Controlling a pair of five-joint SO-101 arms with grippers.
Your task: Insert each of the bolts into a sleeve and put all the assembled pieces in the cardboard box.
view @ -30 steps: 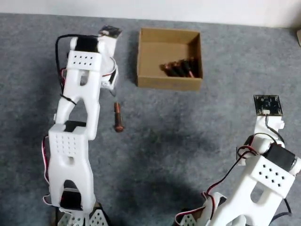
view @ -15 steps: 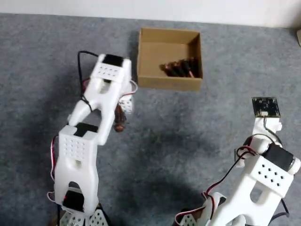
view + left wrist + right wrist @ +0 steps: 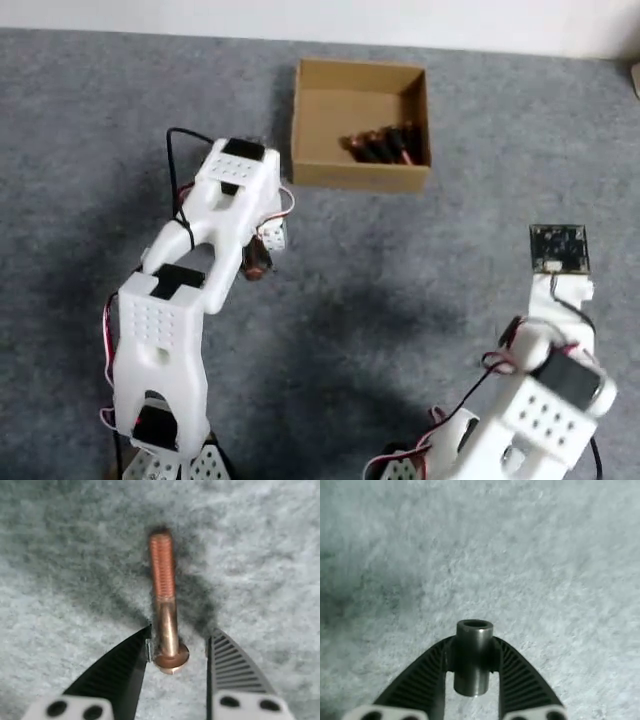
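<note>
Assemblies (image 3: 380, 146) boxed at 12 o'clock | bolt (image 3: 165, 610) straddled by open left fingers (image 3: 122, 660) | sleeve (image 3: 472, 655) clamped by right fingers (image 3: 520, 680) | insertion pending.

1 bolt (image 3: 165, 605), 1 sleeve (image 3: 473, 655), 1 box (image 3: 350, 177)

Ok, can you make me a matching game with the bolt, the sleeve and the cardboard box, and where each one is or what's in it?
Things:
1. bolt
2. sleeve
3. cardboard box

Places:
A. clamped in the right pincer
B. has finished pieces inside
C. lying on the grey carpet, head end inside the open left pincer

Pairs: 1-C, 2-A, 3-B
</note>
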